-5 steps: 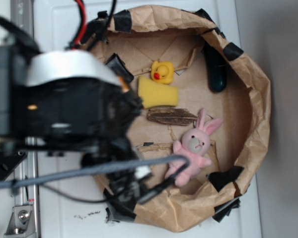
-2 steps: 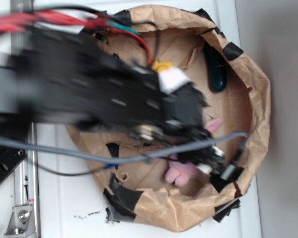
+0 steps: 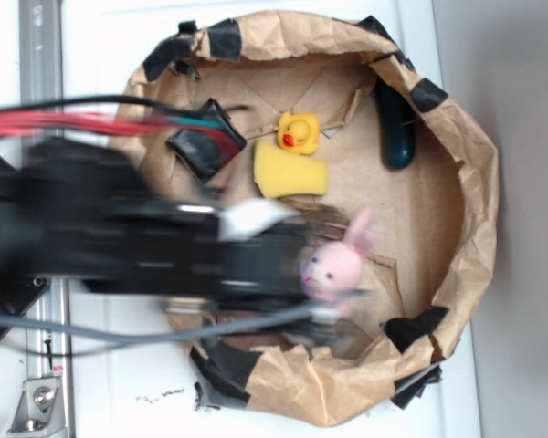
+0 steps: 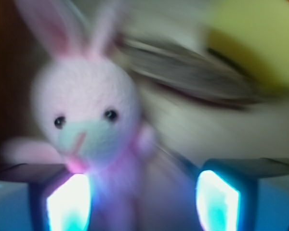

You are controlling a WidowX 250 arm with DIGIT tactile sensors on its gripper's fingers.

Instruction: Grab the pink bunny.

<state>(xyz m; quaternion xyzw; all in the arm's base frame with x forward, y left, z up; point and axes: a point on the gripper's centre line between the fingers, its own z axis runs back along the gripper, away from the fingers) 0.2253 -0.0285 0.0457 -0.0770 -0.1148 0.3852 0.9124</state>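
Showing one pink bunny between spread claw fingers; one yellow duck.

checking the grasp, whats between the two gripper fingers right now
In the wrist view the pink bunny has its lower body between the gripper fingers, nearer one side; contact is too blurred to tell.

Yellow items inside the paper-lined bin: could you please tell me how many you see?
2: a yellow rubber duck toward the bin's far side, and a yellow sponge directly beside it. The blurred arm may hide more.
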